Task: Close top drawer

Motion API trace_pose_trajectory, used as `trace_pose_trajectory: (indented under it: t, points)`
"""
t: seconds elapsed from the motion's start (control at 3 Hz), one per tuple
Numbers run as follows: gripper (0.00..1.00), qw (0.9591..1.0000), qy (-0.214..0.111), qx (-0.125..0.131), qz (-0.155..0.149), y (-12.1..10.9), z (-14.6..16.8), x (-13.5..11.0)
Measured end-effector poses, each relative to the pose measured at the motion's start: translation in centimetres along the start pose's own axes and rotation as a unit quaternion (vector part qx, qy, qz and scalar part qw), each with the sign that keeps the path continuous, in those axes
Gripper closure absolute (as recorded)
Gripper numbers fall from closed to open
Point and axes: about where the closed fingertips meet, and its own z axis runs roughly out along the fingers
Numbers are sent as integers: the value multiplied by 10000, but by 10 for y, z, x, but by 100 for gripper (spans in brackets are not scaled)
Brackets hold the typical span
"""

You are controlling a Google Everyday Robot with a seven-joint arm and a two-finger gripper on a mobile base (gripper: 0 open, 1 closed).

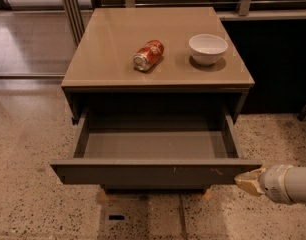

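Note:
The top drawer (153,173) is pulled far out of a small tan-topped cabinet (118,49). Its dark grey-brown front has small white scuff marks right of centre, and its grey inside holds nothing. My gripper (245,181) comes in from the lower right, its cream tip close to the drawer front's right end, at the same height as the front. I cannot tell whether it touches the front.
A red soda can (148,55) lies on its side on the cabinet top, with a white bowl (208,48) to its right. Speckled stone floor (28,134) lies around the cabinet. A dark wall unit (283,64) stands behind on the right.

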Motion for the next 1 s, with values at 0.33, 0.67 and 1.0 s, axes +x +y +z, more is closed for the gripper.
trace_pose_trajectory:
  t: [0.33, 0.67, 1.0]
  points:
    - [100, 9994, 151, 200, -254, 2, 25, -6]
    - [100, 9945, 298, 774, -632, -2, 40, -16]
    - [100, 9830, 451, 1497, -964, -18, 31, -18]
